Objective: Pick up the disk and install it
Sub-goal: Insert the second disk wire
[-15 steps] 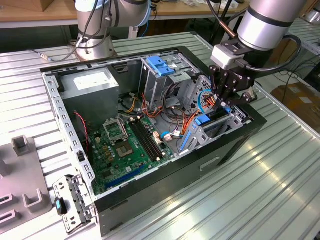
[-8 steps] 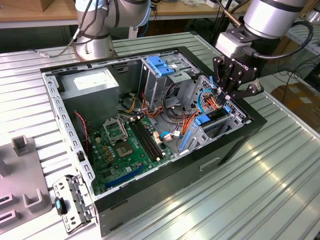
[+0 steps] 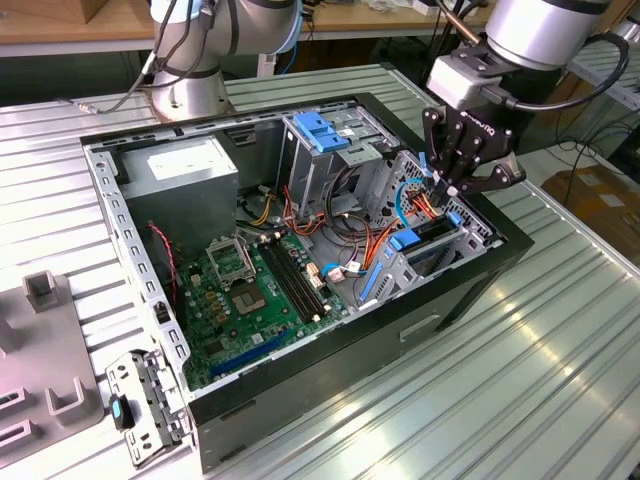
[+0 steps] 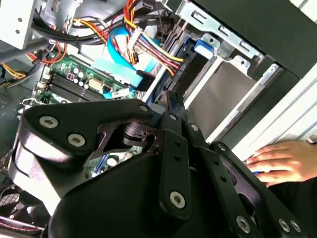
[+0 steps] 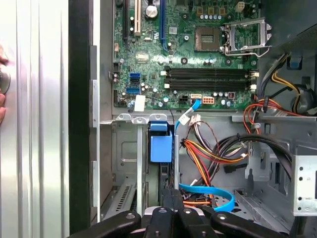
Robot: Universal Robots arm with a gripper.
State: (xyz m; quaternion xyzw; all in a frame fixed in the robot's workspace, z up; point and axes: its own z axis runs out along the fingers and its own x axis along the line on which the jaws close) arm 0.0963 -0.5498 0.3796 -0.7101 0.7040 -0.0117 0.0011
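The disk (image 3: 432, 232) sits edge-up in the drive bay at the case's side wall on the exterior view's right, dark with blue plastic rails. In the first wrist view its blue rail (image 5: 161, 146) shows end-on between the bay's metal walls. My gripper (image 3: 447, 190) hangs just above the disk's upper end, fingers shut together, nothing visible between them. In the first wrist view the gripper (image 5: 173, 194) points down at the disk's edge. In the second wrist view the gripper (image 4: 166, 96) lies beside the bay, close to a blue data cable (image 4: 119, 67).
The open PC case (image 3: 330, 375) lies on a ribbed metal table. Inside are the motherboard (image 3: 250, 290), a grey power-supply box (image 3: 185, 170), a drive cage with a blue top (image 3: 320, 135) and loose cables (image 3: 350, 240). A person's hand (image 4: 282, 161) rests on the table outside the case.
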